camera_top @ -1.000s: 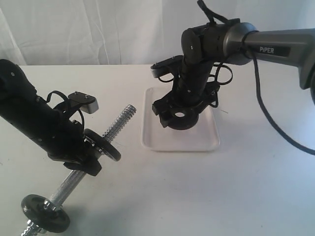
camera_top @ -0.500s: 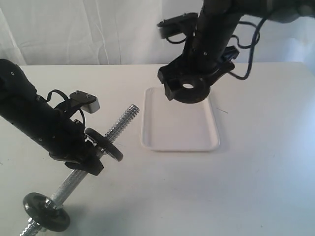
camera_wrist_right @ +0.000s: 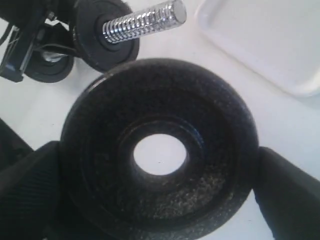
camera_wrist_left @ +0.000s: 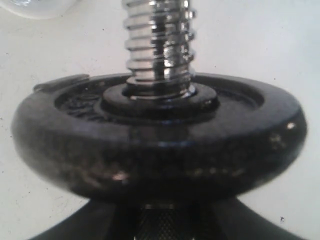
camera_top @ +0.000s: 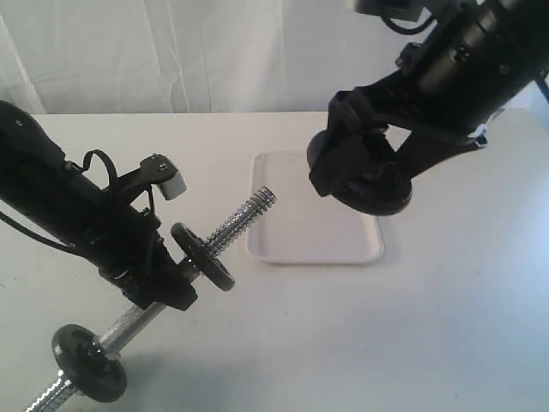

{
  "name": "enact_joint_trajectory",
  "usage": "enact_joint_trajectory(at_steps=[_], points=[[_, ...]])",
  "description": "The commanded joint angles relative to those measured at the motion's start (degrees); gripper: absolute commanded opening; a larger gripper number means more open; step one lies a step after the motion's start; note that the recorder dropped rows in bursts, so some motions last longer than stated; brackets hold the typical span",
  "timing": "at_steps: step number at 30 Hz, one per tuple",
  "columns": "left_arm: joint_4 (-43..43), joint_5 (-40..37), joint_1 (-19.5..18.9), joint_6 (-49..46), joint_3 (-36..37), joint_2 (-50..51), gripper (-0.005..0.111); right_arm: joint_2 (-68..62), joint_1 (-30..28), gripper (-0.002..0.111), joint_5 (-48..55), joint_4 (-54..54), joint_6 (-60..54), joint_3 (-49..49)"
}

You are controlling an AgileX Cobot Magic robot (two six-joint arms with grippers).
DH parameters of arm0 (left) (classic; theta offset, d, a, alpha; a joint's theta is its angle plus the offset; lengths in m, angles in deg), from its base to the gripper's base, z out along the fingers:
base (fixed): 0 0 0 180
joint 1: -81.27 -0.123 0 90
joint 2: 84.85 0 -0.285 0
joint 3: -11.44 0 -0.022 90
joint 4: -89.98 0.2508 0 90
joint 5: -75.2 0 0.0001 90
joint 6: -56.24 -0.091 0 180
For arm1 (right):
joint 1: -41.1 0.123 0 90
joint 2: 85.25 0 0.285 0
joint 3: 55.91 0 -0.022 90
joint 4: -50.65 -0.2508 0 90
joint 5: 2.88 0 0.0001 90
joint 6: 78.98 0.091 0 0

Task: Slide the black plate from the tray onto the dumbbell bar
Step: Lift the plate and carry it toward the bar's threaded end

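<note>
My right gripper [camera_top: 362, 174] is spread wide around the black plate [camera_top: 380, 194] and holds it tilted in the air over the right part of the white tray [camera_top: 287, 242]. In the right wrist view the black plate [camera_wrist_right: 205, 195] fills the frame between the two fingers [camera_wrist_right: 292, 197], its centre hole open. My left gripper [camera_top: 160, 289] is shut on the knurled middle of the dumbbell bar [camera_top: 243, 218], which slants up toward the tray. A second black disc [camera_top: 202, 256] sits on the bar just above that gripper, and a third [camera_top: 87, 374] at its lower end.
The bar's free threaded end [camera_wrist_right: 145, 20] lies a short way from the held plate, beside the tray's corner [camera_wrist_right: 270, 45]. In the left wrist view the disc [camera_wrist_left: 160, 145] on the threaded bar [camera_wrist_left: 159, 45] hides most of the left gripper [camera_wrist_left: 165, 227]. A white curtain backs the table.
My right gripper has lifted the black plate off the tray, carried it right and nearer, and tilted it. The left arm has swung the bar's upper end toward the tray.
</note>
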Motion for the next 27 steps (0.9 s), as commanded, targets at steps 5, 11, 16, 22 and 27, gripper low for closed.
enact_joint_trajectory(at_steps=[5,11,16,22,27], points=[[-6.86,-7.08,-0.03,-8.20,-1.09,-2.93,0.000,-2.38,-13.31,0.000,-2.04,-30.43,-29.04,-12.24],[-6.86,-7.77,-0.03,-8.45,-1.09,-2.93,0.000,-7.02,-13.31,0.000,-2.56,-37.12,-33.37,-15.47],[-6.86,-7.77,-0.03,-11.10,-0.98,-2.93,0.000,-11.17,-13.31,0.000,-5.39,-42.69,-35.24,-17.07],[-6.65,-7.97,-0.03,-12.44,-0.98,-2.93,0.000,-15.60,-13.31,0.000,-3.24,-46.98,-35.34,-17.07],[-6.65,-8.12,-0.03,-12.55,-0.98,-2.93,0.000,-17.99,-13.31,0.000,-2.04,-51.78,-38.45,-17.07]])
